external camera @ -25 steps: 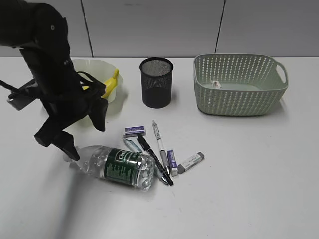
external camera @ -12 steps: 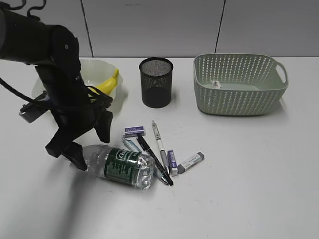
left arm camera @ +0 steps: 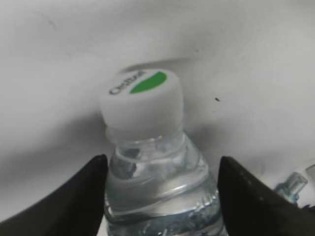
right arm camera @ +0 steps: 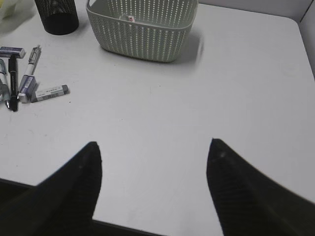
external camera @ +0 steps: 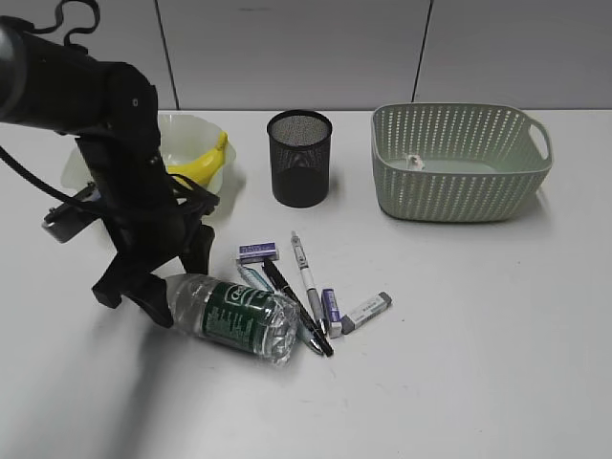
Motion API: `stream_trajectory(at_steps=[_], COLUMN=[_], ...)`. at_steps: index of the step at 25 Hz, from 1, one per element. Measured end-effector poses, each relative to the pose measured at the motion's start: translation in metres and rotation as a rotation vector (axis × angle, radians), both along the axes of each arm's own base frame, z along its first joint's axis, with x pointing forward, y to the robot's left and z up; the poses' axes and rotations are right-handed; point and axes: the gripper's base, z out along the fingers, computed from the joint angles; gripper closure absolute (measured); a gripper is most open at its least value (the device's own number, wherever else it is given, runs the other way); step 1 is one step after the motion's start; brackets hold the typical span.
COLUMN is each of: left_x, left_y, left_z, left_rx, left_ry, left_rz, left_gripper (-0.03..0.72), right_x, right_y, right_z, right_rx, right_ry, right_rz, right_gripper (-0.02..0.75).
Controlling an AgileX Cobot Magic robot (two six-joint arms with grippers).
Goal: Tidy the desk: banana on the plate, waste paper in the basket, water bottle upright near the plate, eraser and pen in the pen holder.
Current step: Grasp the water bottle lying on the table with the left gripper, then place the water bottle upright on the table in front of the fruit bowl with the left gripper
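Observation:
The water bottle [external camera: 234,320] lies on its side on the desk [external camera: 478,363], white cap toward the left. My left gripper [external camera: 182,282] straddles its shoulder just behind the cap. In the left wrist view the left gripper [left arm camera: 162,160] is open; one finger touches the bottle [left arm camera: 157,167] and the other stands a hair off. The banana [external camera: 201,163] rests in the plate [external camera: 182,129]. Waste paper [external camera: 414,162] lies inside the basket [external camera: 459,163]. Pens [external camera: 308,277] and erasers [external camera: 258,252] lie in front of the pen holder [external camera: 299,158]. My right gripper [right arm camera: 152,147] hangs open over bare desk.
Two more erasers [external camera: 331,311] [external camera: 367,312] lie to the right of the pens, close to the bottle's base. The right wrist view shows the basket [right arm camera: 142,29] and pen holder [right arm camera: 56,14] far ahead, with the desk's right edge [right arm camera: 305,44] nearby.
My left arm has come down and to the right, bringing its fingers around the bottle's cap end, and the jaws have narrowed. The bottle and everything else stayed put.

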Motion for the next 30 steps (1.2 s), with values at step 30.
stream_trajectory(at_steps=[30], left_x=[-0.014], left_y=[0.023], left_z=[0.08], left_rx=[0.202], left_ry=[-0.222], left_rz=[-0.329], left_gripper=[0.245], right_x=[0.0], right_y=[0.0], right_z=[0.0], right_rx=[0.0], right_ry=[-0.001], right_rz=[0.0], right_gripper=[0.21])
